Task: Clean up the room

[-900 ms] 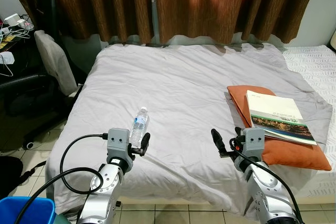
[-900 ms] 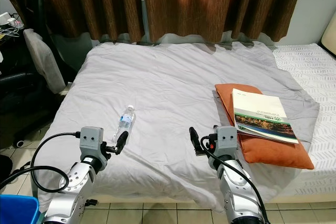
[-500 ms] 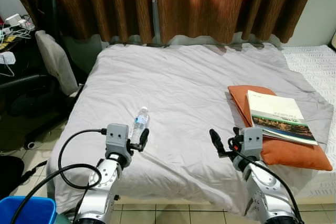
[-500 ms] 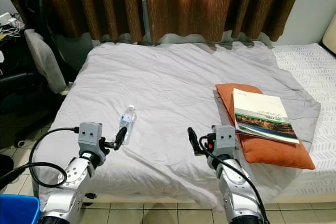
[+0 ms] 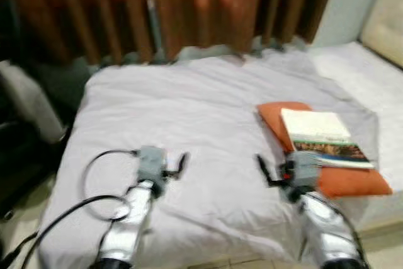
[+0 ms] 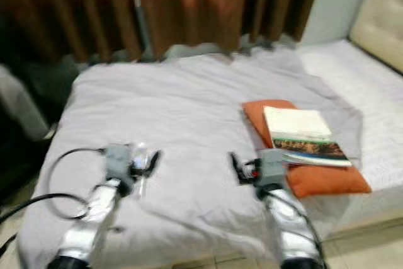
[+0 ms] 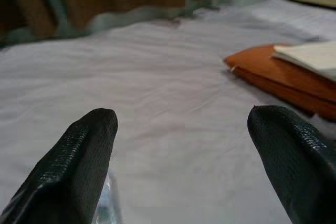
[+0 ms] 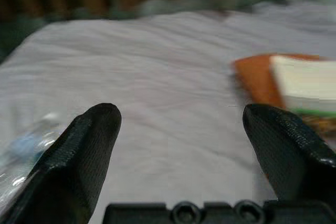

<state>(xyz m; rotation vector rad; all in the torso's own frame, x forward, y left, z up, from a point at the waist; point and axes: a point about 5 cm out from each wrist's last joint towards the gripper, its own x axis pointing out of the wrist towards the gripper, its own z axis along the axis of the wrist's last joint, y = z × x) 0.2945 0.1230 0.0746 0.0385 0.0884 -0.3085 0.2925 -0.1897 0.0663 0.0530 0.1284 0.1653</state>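
- Two silver arms, left arm (image 5: 129,218) and right arm (image 5: 324,228), rounded and shiny.
- Grey boxy wrist block on each.
- Black cable (image 5: 94,177) loops beside the left arm.
- Left tool (image 7: 178,166) and right tool (image 8: 176,156): two black, finely textured fingers (image 7: 73,166) each.

Wide grey bedsheet (image 5: 189,111) lies open ahead of both grippers; an orange cushion (image 5: 286,114) bearing a book (image 5: 318,133) blocks the right side, a water bottle (image 6: 140,159) the left.

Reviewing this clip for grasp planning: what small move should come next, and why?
Probably lower the left gripper onto the water bottle. It lies on the grey bedsheet just under that gripper's open fingers, while the right gripper hovers open beside the orange cushion.
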